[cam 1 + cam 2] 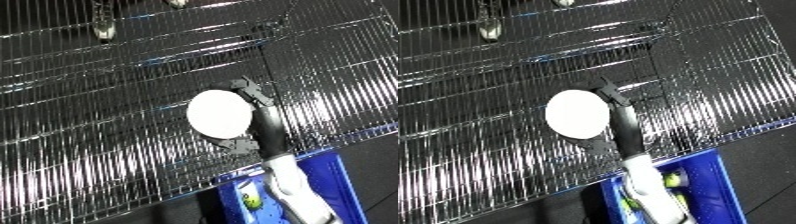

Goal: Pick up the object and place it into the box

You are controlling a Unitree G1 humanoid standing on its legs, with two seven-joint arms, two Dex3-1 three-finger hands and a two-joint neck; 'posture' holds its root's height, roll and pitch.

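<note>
A slip was judged the main risk: the white disc (219, 114) could be dropped onto the wire rack (98, 150) before the blue bin (342, 180) at five o'clock was reached. The disc was pinched by the right hand (259, 112), fingers curled at its one- and five-o'clock edges

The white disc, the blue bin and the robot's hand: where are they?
white disc (219, 113), left eye view, its flat face.
blue bin (716, 176), right eye view, its right wall.
right hand (258, 97), left eye view, fingers at the disc's edge.
</note>
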